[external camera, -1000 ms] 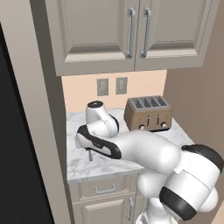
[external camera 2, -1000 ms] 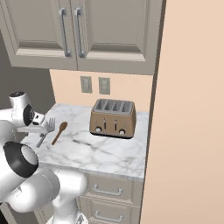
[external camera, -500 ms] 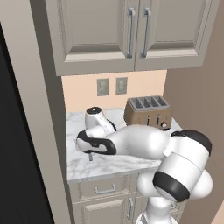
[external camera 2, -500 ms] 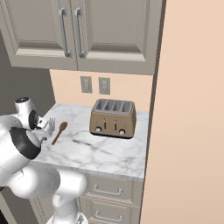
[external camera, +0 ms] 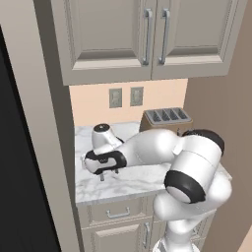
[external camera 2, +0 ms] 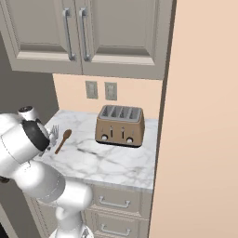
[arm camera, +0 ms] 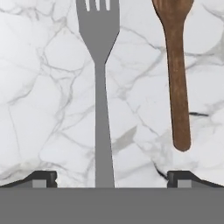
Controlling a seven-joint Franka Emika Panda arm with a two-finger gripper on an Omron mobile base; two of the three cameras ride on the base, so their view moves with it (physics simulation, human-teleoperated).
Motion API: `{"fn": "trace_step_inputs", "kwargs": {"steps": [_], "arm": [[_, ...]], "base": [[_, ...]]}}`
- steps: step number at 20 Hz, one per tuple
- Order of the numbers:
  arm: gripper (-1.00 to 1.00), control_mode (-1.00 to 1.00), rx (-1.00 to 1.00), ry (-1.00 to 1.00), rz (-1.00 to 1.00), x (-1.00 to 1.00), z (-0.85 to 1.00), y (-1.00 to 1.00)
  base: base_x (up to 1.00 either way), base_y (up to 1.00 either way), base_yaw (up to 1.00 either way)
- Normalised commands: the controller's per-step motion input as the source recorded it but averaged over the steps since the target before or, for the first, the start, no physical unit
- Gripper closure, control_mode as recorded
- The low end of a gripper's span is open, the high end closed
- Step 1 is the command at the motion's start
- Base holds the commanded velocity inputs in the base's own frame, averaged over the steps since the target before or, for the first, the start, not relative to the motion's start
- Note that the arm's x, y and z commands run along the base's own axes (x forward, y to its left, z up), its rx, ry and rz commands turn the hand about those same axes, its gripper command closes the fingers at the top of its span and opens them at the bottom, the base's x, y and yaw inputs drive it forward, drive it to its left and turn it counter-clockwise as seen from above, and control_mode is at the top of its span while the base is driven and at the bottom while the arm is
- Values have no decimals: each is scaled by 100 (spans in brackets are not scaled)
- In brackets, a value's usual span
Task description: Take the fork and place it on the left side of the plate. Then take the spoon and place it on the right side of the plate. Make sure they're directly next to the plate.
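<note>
The grey metal fork (arm camera: 103, 100) lies flat on the marble counter, its handle running down between my two fingertips. My gripper (arm camera: 109, 179) hangs low over the handle end, open, with a fingertip on each side and nothing held. The brown wooden spoon (arm camera: 177, 70) lies parallel to the fork, just to its right in the hand view. In the right base view the fork's tines (external camera 2: 55, 130) and the spoon (external camera 2: 63, 140) show beside my arm at the counter's left end. My gripper (external camera: 108, 175) points down at the counter's left front. The plate is out of view.
A bronze four-slot toaster (external camera 2: 120, 125) stands at the back of the marble counter (external camera 2: 107, 162). Wall cabinets (external camera 2: 88, 32) hang overhead. A tall peach panel (external camera 2: 204, 139) closes off the right side and a dark grey column (external camera: 44, 147) the left.
My arm has folded lower and the hand has dropped toward the counter over the fork and spoon. The jaws stayed open.
</note>
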Motion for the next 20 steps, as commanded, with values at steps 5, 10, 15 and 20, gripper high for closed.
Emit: {"fn": "trace_step_inputs", "kwargs": {"steps": [5,10,15,20], "arm": [[-100,-100,0,0,-2,20,-24,9],[-100,-100,0,0,0,11,-24,2],[-100,-100,0,0,0,9,-23,0],[-100,-100,0,0,0,10,-27,0]], "base": [[0,0,0],[0,0,0],[0,0,0],[0,0,0]]}}
